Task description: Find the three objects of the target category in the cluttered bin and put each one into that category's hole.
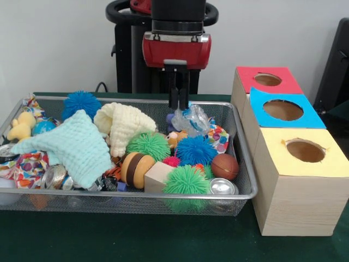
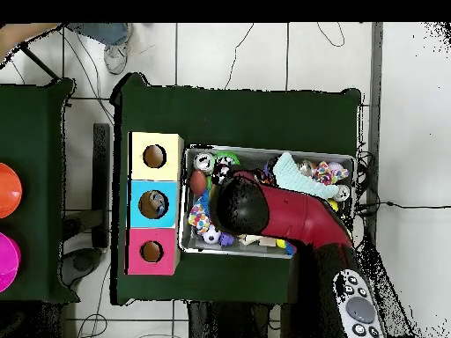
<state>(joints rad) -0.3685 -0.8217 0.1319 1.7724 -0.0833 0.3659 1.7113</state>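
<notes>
Several loose items crowd the crinkled plastic wrapper (image 1: 195,120) at the bin's (image 1: 242,158) twelve o'clock edge. My gripper (image 1: 179,105) hangs just above, jaws nearly together, holding nothing. Risk: descending, I snag the multicoloured ball (image 1: 219,137) beside it.

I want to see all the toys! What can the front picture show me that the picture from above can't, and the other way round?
The front view more clearly shows the gripper reaching down at the bin's far side by a crinkly clear wrapper, plus the fuzzy green ball, fuzzy blue ball and little basketball.

Only the overhead view shows a person's shoe on the floor and two bright round things, orange and pink, on a side table. The arm hides much of the bin there.

Both show the wire bin and the yellow, blue and red holes.
</notes>
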